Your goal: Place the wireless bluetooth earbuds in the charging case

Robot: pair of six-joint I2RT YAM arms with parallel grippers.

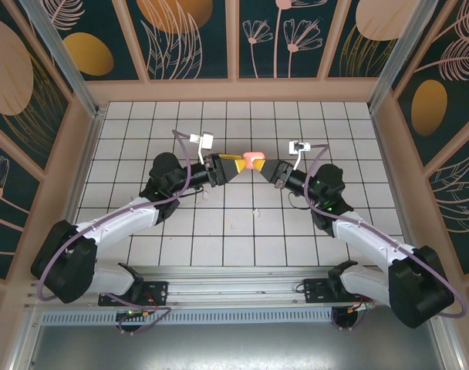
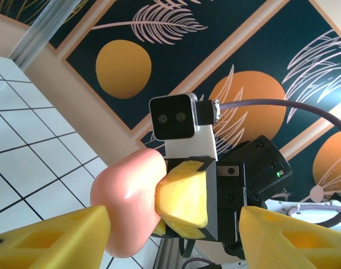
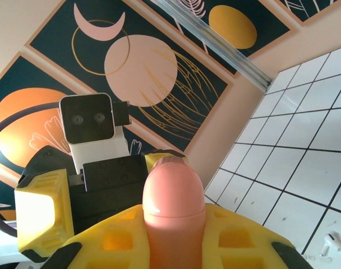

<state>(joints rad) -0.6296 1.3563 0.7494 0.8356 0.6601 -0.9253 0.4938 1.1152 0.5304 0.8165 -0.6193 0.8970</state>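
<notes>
one pink charging case (image 1: 254,159) | right tool (image 1: 264,167) clamped on it | left tool (image 1: 243,164) apart

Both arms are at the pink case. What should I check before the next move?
1. Right gripper holding the case: ok, jaws shut on it.
2. Left gripper ready to work the lid: ok, jaws open, one finger beside the case.
3. Lid open: not ok, it looks shut.
4. Earbud located: ok, one white earbud lies on the tiles.
5. Other earbuds located: cannot tell.
</notes>
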